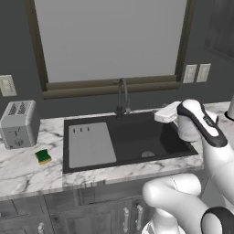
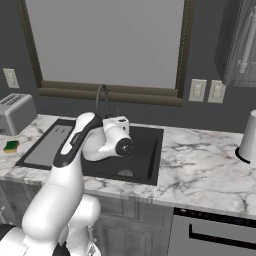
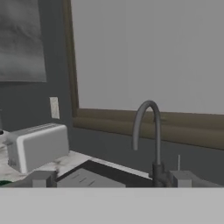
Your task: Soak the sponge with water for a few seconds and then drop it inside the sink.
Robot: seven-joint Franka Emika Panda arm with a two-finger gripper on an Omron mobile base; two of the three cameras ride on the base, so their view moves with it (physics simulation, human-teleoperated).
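Observation:
The sponge (image 1: pixel 43 156) (image 2: pixel 11 146), yellow with a green top, lies on the marble counter left of the sink, in front of the toaster. The dark sink (image 1: pixel 137 137) (image 2: pixel 147 147) has a grey ribbed drainboard (image 1: pixel 90 144) in its left half. Behind it stands the dark gooseneck faucet (image 1: pixel 122 97) (image 3: pixel 146 131); no water shows at its spout. My gripper (image 3: pixel 111 181) hovers over the right part of the basin, level, facing the faucet and toaster, far from the sponge. Its fingertips (image 3: pixel 41 178) stand wide apart, open, with nothing between them.
A silver toaster (image 1: pixel 18 123) (image 2: pixel 15 112) (image 3: pixel 37 146) stands at the counter's far left. A white appliance (image 2: pixel 248 136) sits on the counter at the right. A window with a brown sill (image 1: pixel 109 86) runs behind the faucet.

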